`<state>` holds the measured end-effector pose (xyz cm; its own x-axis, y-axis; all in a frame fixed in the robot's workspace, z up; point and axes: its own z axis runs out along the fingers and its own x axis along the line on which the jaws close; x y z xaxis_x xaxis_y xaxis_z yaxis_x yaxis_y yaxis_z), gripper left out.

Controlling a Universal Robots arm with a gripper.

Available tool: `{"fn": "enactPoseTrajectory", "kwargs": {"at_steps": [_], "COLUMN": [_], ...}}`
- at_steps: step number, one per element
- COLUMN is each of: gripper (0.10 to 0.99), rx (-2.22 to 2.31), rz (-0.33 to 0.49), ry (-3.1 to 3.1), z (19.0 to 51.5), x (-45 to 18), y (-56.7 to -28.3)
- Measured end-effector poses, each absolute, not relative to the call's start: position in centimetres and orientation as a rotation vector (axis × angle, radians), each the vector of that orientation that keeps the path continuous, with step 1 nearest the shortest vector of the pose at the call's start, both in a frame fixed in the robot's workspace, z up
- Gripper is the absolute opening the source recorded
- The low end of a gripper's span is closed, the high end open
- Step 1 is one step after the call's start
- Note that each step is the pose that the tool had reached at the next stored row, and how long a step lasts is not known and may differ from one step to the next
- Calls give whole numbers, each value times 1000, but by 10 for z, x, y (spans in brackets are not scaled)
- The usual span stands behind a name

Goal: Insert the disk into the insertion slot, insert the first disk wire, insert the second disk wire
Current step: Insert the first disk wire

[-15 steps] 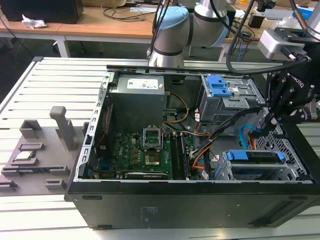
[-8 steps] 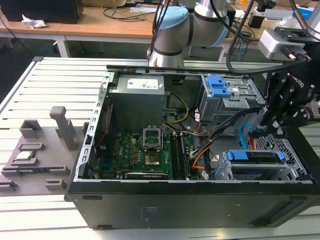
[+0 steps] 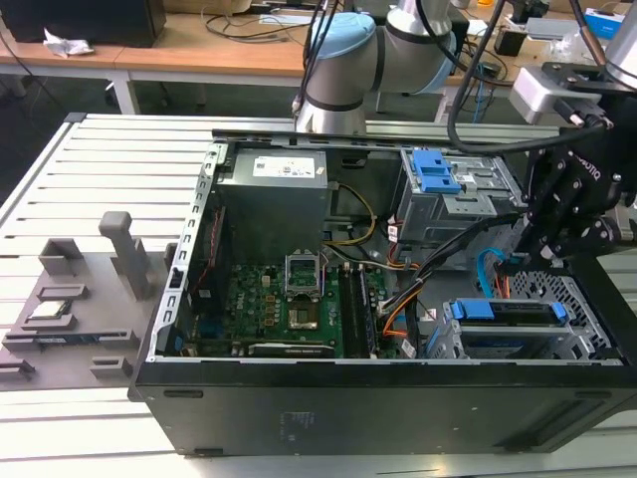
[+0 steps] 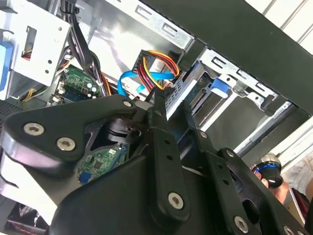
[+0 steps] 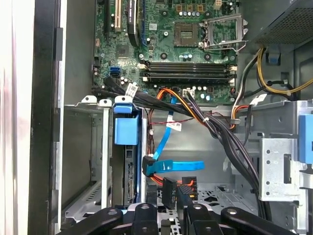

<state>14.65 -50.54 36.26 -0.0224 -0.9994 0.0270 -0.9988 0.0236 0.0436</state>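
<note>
The disk [image 3: 508, 311], in its blue carrier [image 5: 125, 129], sits inside the insertion slot [image 3: 587, 299], the low perforated silver cage at the case's corner on the exterior view's right. My gripper [image 5: 175, 192] hangs just behind the disk's connector end, its dark fingers [image 4: 157, 115] slightly apart and empty near the small black plug of the first disk wire [image 5: 188, 181], a red, orange and black bundle [image 4: 149, 66]. The second disk wire [image 5: 173, 165], a flat light-blue cable, lies loose beside it, and its dark plug [image 5: 148, 166] is near the disk.
The open case holds a motherboard [image 3: 289, 299], a power supply [image 3: 279, 169] and a taller grey cage with a blue latch [image 3: 438, 174]. A thick black cable bundle [image 5: 220, 132] runs past the gripper. A grey fixture [image 3: 70, 299] sits on the slatted table at the exterior view's left.
</note>
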Motion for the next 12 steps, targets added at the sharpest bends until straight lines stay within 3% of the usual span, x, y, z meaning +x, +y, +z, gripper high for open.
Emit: {"fn": "enactPoseTrajectory", "kwargs": {"at_steps": [12], "gripper": [302], "rx": [2156], "rz": [-9], "ry": [-2207], "z": [353], "x": [147], "y": [-502]}}
